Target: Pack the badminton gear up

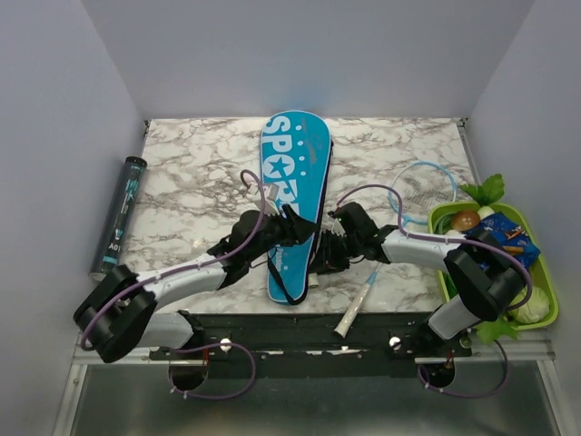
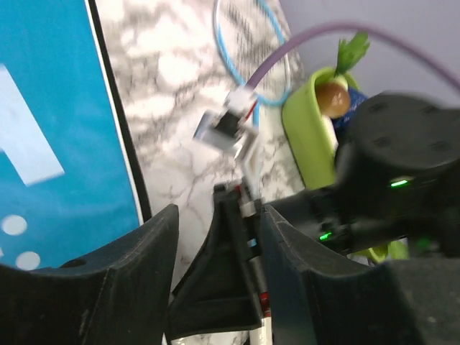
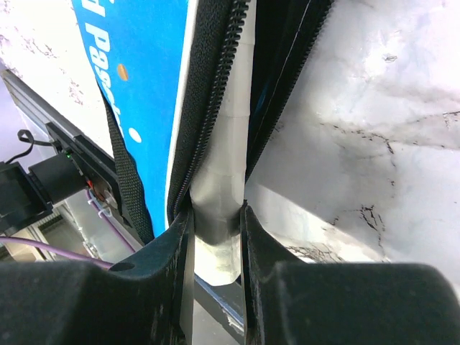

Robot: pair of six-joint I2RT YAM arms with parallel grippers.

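The cyan "SPORT" bag (image 1: pixel 292 173) lies lengthwise mid-table, its black zipper (image 3: pixel 215 93) parted at the near end. My right gripper (image 3: pixel 215 230) is shut on the white handle (image 3: pixel 219 205) of a racket whose rest is hidden inside the bag (image 3: pixel 140 86). It sits at the bag's near right edge (image 1: pixel 325 250). My left gripper (image 1: pixel 292 225) hovers over the bag's lower half, jaws apart (image 2: pixel 219 215), gripping nothing. A second light-blue racket (image 1: pixel 370 282) lies on the table to the right, with its hoop (image 2: pixel 251 57) by the tray and its handle near the front edge.
A green tray (image 1: pixel 547 292) of toy vegetables stands at the right edge, also visible from the left wrist (image 2: pixel 305 133). A black tube (image 1: pixel 118 213) lies along the left side of the marble table (image 1: pixel 200 173). The right arm (image 2: pixel 392 172) is close to my left gripper.
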